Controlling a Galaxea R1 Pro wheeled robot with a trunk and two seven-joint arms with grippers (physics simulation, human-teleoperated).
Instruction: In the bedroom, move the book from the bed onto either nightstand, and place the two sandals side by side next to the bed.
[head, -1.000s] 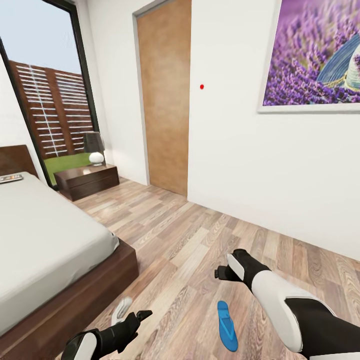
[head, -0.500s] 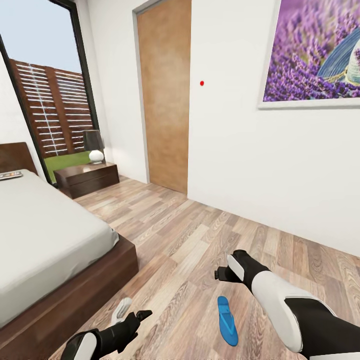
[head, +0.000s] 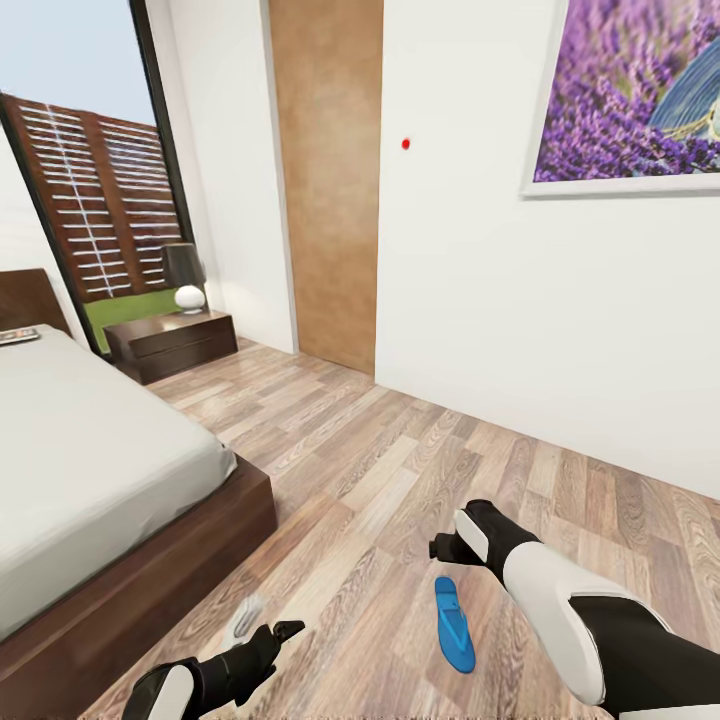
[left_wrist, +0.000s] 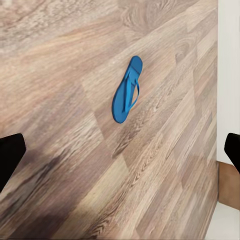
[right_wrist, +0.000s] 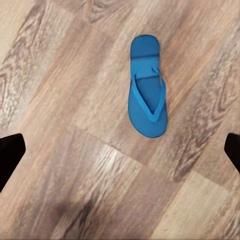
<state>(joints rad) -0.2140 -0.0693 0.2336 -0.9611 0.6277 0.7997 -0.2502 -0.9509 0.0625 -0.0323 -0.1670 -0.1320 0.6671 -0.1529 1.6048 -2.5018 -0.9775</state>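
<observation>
One blue sandal lies flat on the wood floor, straps up, a good way off the bed; it also appears as the sandal and the sandal in the wrist views. My right gripper hangs open just above and behind it, and in its own view the gripper has widely spread fingers. My left gripper is open near the bed's foot corner, with nothing in the gripper. The book rests on the mattress by the headboard. A nightstand stands beyond the bed.
A lamp stands on the nightstand. A wooden door and a white wall with a lavender picture run along the right. A pale flat shape lies on the floor by the bed corner; I cannot tell what it is.
The whole view has shifted as the camera moved: door, window and nightstand sit slightly differently. Both arms hold the same pose, and the sandal lies where it was.
</observation>
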